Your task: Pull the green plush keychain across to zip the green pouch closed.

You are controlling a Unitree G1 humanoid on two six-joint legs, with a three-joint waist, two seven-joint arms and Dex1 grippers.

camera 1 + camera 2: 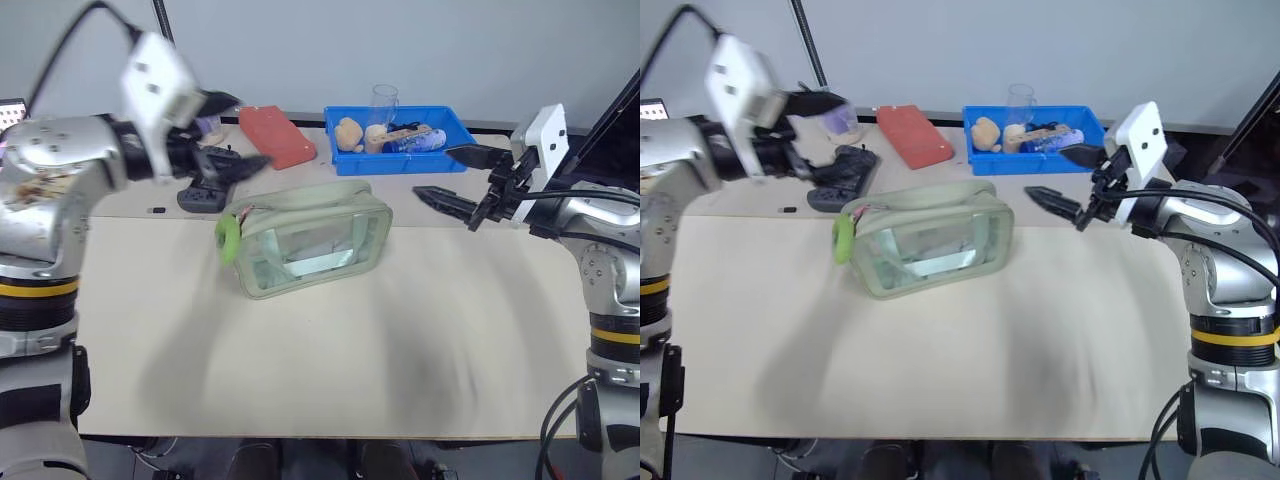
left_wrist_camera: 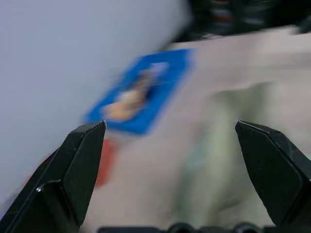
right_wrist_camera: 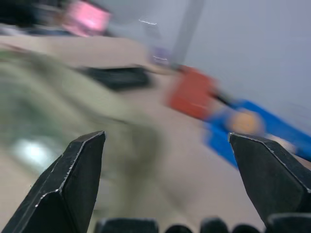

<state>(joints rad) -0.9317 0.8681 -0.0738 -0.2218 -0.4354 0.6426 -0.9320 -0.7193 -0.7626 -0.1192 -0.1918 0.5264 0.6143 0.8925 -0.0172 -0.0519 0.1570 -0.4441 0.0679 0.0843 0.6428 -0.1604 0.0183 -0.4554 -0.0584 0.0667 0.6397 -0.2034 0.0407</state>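
Left claw [image 1: 228, 133]: black tapered fingers spread wide, holding nothing, raised above the worktop behind the pouch's left end.
Right claw [image 1: 448, 175]: fingers also spread wide, empty, hanging off the pouch's right end, well apart from it.
Worktop [image 1: 330, 350]: flat, pale beige, matte.
Pouch [image 1: 305, 238]: boxy, soft sage fabric with clear plastic sides, lying mid-worktop.
Keychain [image 1: 229, 239]: fuzzy lime loop at the pouch's left end.
Tray [image 1: 398, 139]: blue plastic, rectangular, far side.
Block [image 1: 276, 135]: flat, red, beside the tray.

Head pair looks down over the table [image 1: 330, 330] — wrist views look level, sharing the blue tray [image 2: 146, 97].
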